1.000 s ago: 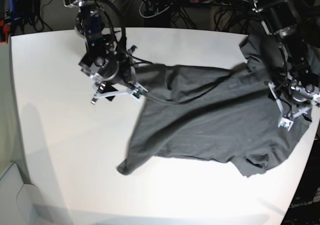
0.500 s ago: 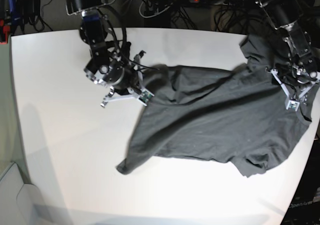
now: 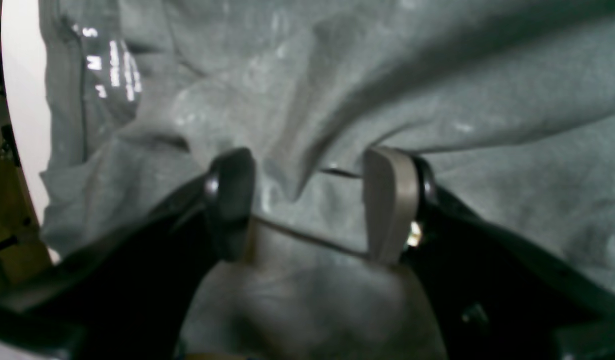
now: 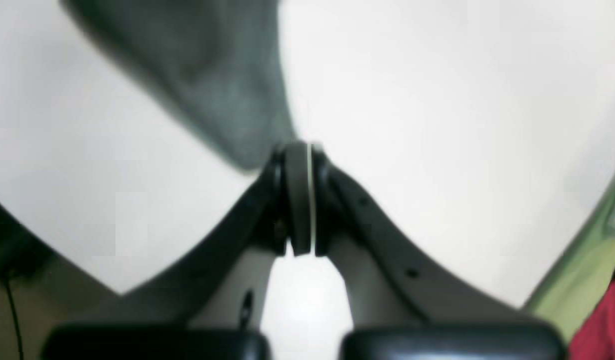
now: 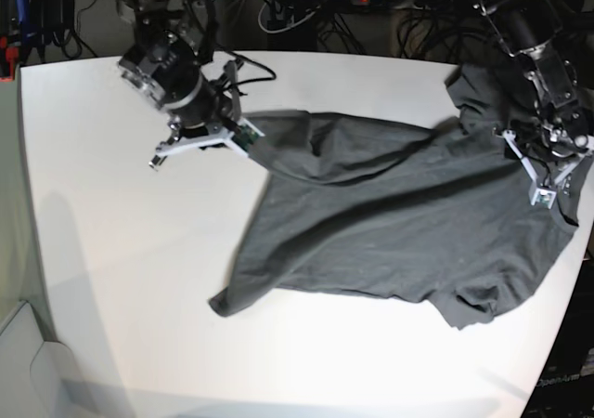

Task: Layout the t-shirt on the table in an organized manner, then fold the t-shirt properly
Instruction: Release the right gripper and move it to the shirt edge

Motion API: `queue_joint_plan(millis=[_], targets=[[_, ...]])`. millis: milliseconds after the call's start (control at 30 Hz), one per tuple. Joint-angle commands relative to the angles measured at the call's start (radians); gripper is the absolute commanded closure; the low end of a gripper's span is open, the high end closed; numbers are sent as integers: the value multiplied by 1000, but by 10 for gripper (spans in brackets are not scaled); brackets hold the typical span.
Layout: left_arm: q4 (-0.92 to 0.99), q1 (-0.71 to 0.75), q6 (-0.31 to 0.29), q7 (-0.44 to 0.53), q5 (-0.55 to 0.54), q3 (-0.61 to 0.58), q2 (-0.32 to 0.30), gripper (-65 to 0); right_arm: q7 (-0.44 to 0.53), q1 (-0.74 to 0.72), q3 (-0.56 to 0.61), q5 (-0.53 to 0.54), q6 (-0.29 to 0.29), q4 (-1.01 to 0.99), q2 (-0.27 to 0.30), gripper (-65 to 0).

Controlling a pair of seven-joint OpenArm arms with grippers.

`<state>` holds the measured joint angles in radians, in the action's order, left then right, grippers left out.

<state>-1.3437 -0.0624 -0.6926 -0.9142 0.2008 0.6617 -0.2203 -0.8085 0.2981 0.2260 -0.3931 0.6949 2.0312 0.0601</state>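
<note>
The right gripper (image 4: pixel 298 200), clenched on the dark grey cloth t-shirt (image 5: pixel 390 223), should pull outward slowly over the white table (image 5: pixel 111 251), while the left gripper (image 3: pixel 310 205) presses with parted jaws.

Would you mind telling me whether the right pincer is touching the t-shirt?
Touching. In the right wrist view, the right pincer is shut, with the t-shirt running straight into its tips.
</note>
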Motion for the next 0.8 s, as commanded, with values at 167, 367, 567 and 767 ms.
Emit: queue_joint_plan(millis=[167,367,567,767], targets=[[-3,-24,-6,-29,13,-1,-3,-352,-5,42,2,-5,3,-16,-13,0],[-89,-30,-6,-30,13,2,11,-352,-15,-35,-4,-8,3,-16,-9,0],[-193,-29,-6,-65,16,5,35,-352,-16,-190,2,-7,3,-31,-10,-1],[-322,-34,-6,-168,13,5,40,-352,-16,-411,2,-7,3,-201,-10,-156]])
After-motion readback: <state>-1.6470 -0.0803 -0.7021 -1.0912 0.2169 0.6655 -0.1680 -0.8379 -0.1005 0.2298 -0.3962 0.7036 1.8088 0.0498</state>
